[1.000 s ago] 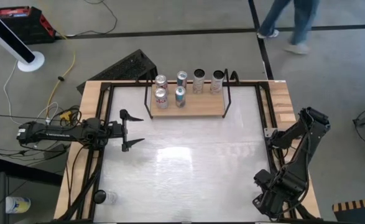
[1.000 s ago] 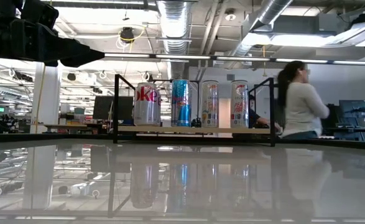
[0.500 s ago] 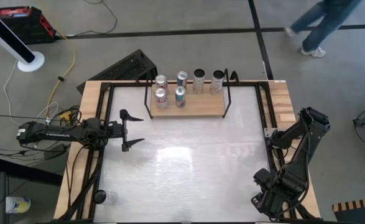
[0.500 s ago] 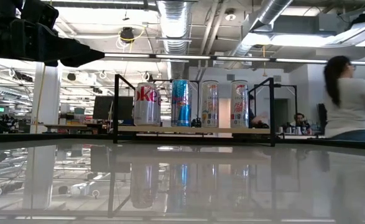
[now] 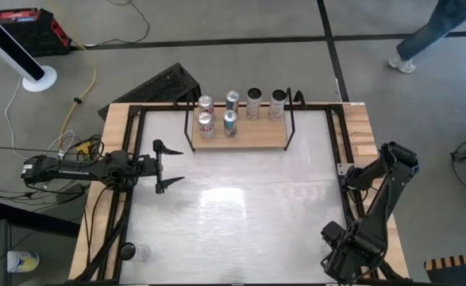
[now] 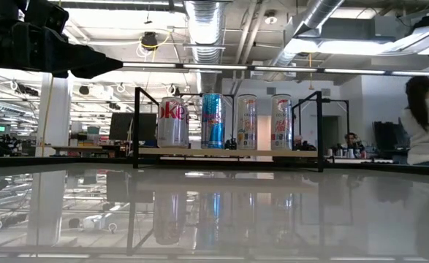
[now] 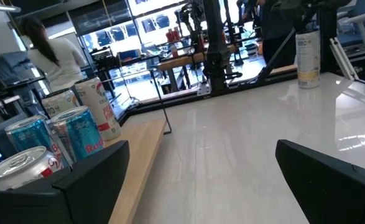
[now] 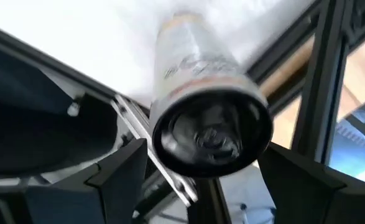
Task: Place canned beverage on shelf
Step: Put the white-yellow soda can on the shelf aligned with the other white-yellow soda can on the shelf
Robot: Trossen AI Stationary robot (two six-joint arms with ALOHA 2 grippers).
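The shelf (image 5: pixel 240 137), a light-wood board in a black wire frame, is shown at the upper centre of the high view, at the far edge of the table (image 5: pixel 248 206). Six cans stand on it: two silver-red cans (image 5: pixel 206 114) at its left end, two blue cans (image 5: pixel 231 111) beside them, and two pale cans (image 5: pixel 265 102) toward its right end. In the low view the row is seen upright on the board (image 6: pixel 225 152), with the red-lettered can (image 6: pixel 172 122) leftmost.

The left gripper (image 5: pixel 163 167) is seen at the left-centre of the high view, stretched level over the table's left edge, its fingers spread wide with nothing between them; in the left wrist view the shelf's cans stand at the left, beyond the left finger.

The right gripper (image 5: pixel 337 258) is folded at the lower right corner of the high view. In the right wrist view a pale canned beverage (image 8: pixel 207 99) lies between its spread fingers (image 8: pixel 117 171); whether the can is touched cannot be told.

A person (image 6: pixel 424 124) is visible at the right edge of the low view.
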